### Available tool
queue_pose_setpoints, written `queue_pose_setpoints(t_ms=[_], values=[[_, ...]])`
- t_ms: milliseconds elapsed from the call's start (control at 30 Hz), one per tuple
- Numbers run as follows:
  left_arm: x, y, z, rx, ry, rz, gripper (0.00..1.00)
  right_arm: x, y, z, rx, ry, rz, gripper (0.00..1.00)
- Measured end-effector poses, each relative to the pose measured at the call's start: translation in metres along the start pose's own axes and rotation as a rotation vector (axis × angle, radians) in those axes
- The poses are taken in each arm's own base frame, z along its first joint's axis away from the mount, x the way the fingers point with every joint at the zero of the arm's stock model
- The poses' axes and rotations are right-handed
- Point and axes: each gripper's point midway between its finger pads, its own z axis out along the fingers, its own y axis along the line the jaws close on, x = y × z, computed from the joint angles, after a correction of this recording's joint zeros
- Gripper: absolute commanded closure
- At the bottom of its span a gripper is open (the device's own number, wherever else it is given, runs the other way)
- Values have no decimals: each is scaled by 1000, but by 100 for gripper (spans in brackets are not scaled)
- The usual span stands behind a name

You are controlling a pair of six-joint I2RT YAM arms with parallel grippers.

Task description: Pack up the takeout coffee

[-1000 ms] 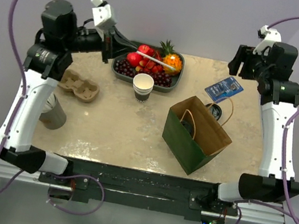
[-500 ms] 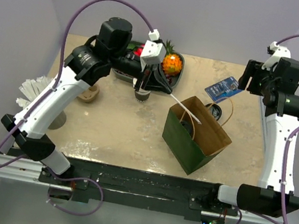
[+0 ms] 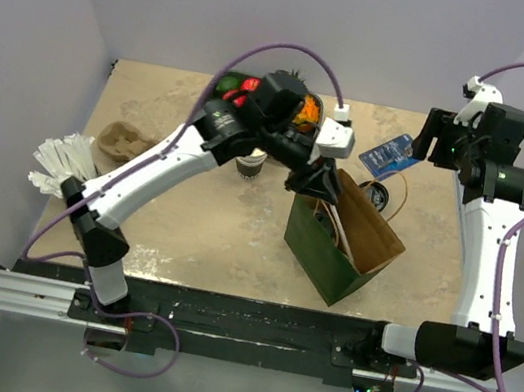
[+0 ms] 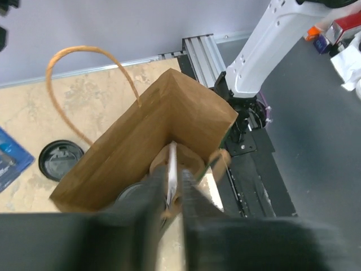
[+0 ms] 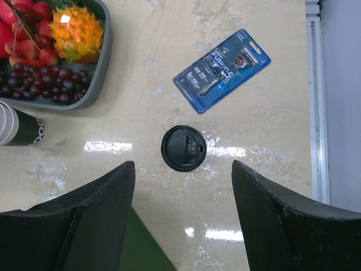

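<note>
Noting paper bag [image 3: 333, 254] standing open on the surface [image 3: 206, 227], loose black lid [image 5: 183, 148] and blue razor pack [image 5: 221, 70] lying just beyond it, fruit tray [image 5: 103, 62] and cup stack [image 5: 17, 131] farther left; left hand [image 4: 173, 175] hanging over the bag mouth, fingers [image 4: 149, 197] nearly together about a thin white stick [image 4: 172, 151], true pinch impossible to tell. Finding the takeout coffee [image 4: 131, 195] sitting inside the bag, showing only a dark sliver of lid, rest hidden by bag wall and fingers. Seeing right hand [image 5: 181, 175] spread wide, holding nothing.

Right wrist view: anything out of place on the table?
A loose black lid lies flat on the table with no cup under it, just near of the blue razor pack. Nothing looks spilled.
</note>
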Motion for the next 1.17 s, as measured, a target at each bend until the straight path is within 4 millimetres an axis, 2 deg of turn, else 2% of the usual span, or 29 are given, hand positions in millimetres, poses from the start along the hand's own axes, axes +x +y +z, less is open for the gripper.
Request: queue_pose_setpoints(t_ms=[67,133,200,233,367,400,467,533,600,633,667,733,800,1000,1100,1167], values=[[5,5,21,19,13,-8,47,0,1,0,-6,0,0,27],[8,9,38,33,16,-12,42,0,3,0,-16,0,0,26],[9,14,46,21,21,-19,34,0,5,0,-27,0,0,25],[8,18,47,4,21,-8,30,0,6,0,-35,0,-5,24],[-8,45,31,-163,3,86,1,2,13,-1,-81,7,-36,18],[-15,51,22,-222,-11,114,1,3,14,-1,-92,11,-42,15],[-29,63,-7,-348,-42,149,1,5,16,-2,-104,19,-46,8],[-47,78,-48,-494,-81,173,1,5,15,-4,-93,22,-38,2],[-65,98,-98,-664,-123,191,1,-2,8,-6,-47,9,-15,1],[-68,106,-121,-740,-133,193,1,-6,6,-8,-29,-2,-8,1],[-68,118,-153,-850,-137,184,1,-13,2,-10,-2,-17,5,1],[-59,132,-197,-996,-128,158,1,-29,-6,-15,55,-61,28,1],[-39,146,-240,-1138,-98,105,1,-46,-12,-22,98,-105,45,1],[15,171,-335,-1444,-43,-67,1,-101,-23,-53,175,-295,54,1],[23,173,-373,-1562,-53,-102,1,-122,-24,-67,190,-378,55,1],[23,172,-387,-1606,-62,-105,1,-133,-24,-74,191,-423,53,1]])
